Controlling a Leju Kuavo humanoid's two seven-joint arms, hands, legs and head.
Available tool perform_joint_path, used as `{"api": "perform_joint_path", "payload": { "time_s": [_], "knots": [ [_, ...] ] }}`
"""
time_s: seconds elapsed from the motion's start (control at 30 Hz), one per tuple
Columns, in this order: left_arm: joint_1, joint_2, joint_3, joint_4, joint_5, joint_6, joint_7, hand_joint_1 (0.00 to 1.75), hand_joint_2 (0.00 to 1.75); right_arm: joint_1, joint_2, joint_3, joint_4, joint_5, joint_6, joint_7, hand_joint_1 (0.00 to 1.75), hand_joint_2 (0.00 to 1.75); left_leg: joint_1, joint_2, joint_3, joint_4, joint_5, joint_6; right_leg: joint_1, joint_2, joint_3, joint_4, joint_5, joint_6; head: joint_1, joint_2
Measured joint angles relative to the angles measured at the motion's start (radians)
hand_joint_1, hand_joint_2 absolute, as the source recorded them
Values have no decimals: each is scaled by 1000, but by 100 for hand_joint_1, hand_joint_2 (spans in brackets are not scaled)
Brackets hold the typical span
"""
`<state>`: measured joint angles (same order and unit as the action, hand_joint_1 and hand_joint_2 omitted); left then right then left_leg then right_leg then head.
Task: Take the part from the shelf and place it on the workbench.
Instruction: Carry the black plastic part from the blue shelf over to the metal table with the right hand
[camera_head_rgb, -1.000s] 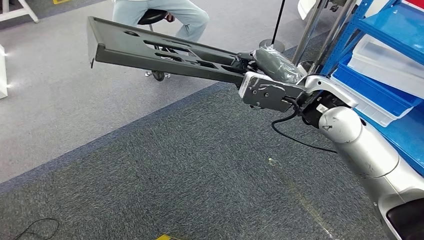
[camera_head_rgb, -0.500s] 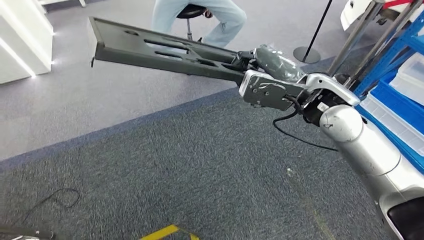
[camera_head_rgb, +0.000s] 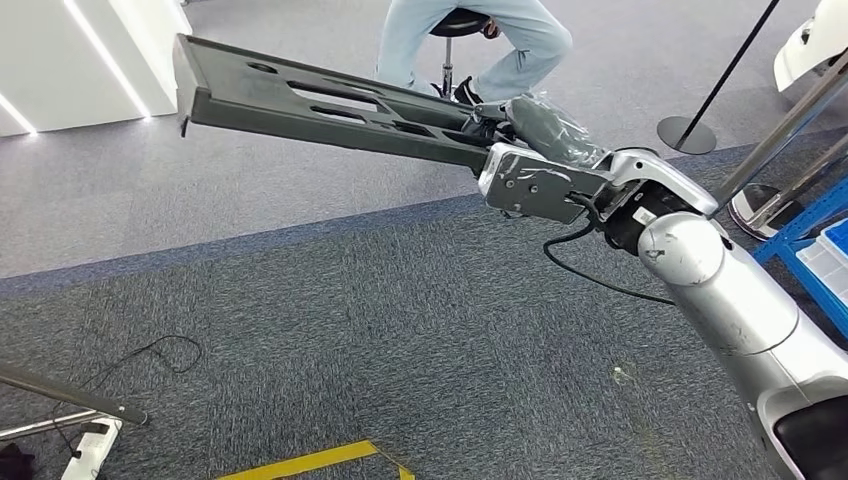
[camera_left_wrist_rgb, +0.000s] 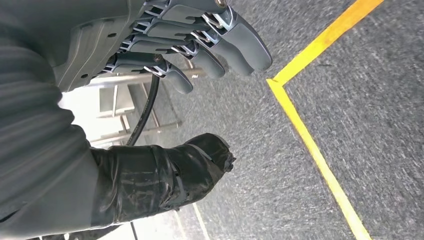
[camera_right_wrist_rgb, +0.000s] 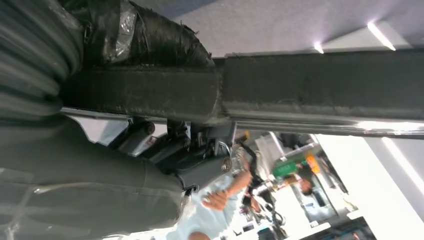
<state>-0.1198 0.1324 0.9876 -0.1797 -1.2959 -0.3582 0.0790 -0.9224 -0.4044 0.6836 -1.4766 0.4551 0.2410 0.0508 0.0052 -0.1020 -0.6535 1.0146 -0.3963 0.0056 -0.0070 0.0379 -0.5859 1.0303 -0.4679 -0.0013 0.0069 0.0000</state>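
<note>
Fingers: our right hand (camera_head_rgb: 500, 118) clamps the part (camera_head_rgb: 300, 95); left hand (camera_left_wrist_rgb: 165, 45) spread, empty.
Carry: we keep it level.

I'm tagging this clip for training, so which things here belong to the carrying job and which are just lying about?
Belongs to the job:
- long black slotted part
- right hand gripping its end
- left hand, holding nothing
- blue shelf

Just lying about:
- seated person on a stool
- stanchion base
- yellow floor tape
- black cable
</note>
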Motion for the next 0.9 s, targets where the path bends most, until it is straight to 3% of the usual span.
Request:
{"api": "perform_joint_path", "payload": {
  "time_s": [0.07,0.1,0.17,0.23,0.27,0.3,0.33,0.4,0.47,0.57,0.6,0.73,0.8,0.87,0.9],
  "knots": [
    [4,0,0,0,0,0,0,0,175,0,0,0,0,0,0,0,175,175,3,-6,-5,0,1,-11,-1,-14,3,-7,5,-8,0,0],
    [5,0,0,0,0,-1,0,0,175,-1,1,0,0,0,0,0,175,175,1,7,-11,13,-8,-16,-2,-22,7,-11,8,-13,-2,0],
    [3,0,0,0,0,-1,0,0,175,-4,1,0,0,0,0,0,175,175,1,54,-48,96,-56,-26,-4,-37,13,-18,12,-21,-6,0],
    [2,0,0,0,0,-1,0,0,175,-4,0,0,0,0,0,0,175,175,5,86,-108,227,-112,-35,-2,-49,14,-18,11,-24,-9,0],
    [2,-1,0,0,0,-1,0,0,175,-3,0,0,0,0,0,0,175,175,7,91,-127,267,-123,-38,-2,-55,14,-17,10,-24,-9,0],
    [2,-2,0,0,0,-1,0,0,175,-3,0,0,0,0,0,0,175,175,9,94,-128,272,-116,-40,-2,-60,14,-17,9,-24,-9,0],
    [2,-2,0,0,0,-1,0,0,175,-3,0,0,0,0,0,0,175,175,11,95,-107,235,-92,-40,-2,-64,15,-17,9,-23,-9,0],
    [2,-2,0,0,0,-1,0,0,175,-5,0,0,0,0,0,0,175,175,11,103,-29,96,-36,-38,-1,-71,17,-17,5,-18,-9,0],
    [1,-2,0,0,0,-1,0,0,175,-8,0,0,0,0,0,0,175,175,6,108,20,3,-14,-30,3,-74,15,-14,1,-12,-8,0],
    [1,-2,0,0,0,-1,0,0,175,-7,0,1,0,0,0,0,175,175,3,105,23,-10,-16,-25,7,-76,14,-12,-1,-18,-6,0],
    [2,-1,0,0,0,-1,0,0,175,-6,1,1,0,0,0,0,175,175,0,103,22,-7,-18,-21,5,-78,16,-17,1,-15,-6,0],
    [3,2,0,0,0,-1,0,0,175,-9,0,1,-1,0,0,0,175,175,3,96,31,-19,-18,3,1,-75,21,-16,-11,15,-4,0],
    [2,2,0,0,0,-1,0,0,175,-10,0,1,-1,0,0,0,175,175,9,95,41,-28,-16,10,-1,-55,-20,72,-58,19,-2,0],
    [0,2,0,0,0,-1,0,0,175,-8,0,1,0,0,0,0,175,175,9,93,42,-28,-17,13,-2,-44,-91,204,-107,20,-1,0],
    [-1,2,0,0,0,-1,0,0,175,-5,0,1,1,0,0,0,175,175,9,90,43,-28,-18,13,-4,-42,-116,243,-111,21,-1,0]
  ]
}}
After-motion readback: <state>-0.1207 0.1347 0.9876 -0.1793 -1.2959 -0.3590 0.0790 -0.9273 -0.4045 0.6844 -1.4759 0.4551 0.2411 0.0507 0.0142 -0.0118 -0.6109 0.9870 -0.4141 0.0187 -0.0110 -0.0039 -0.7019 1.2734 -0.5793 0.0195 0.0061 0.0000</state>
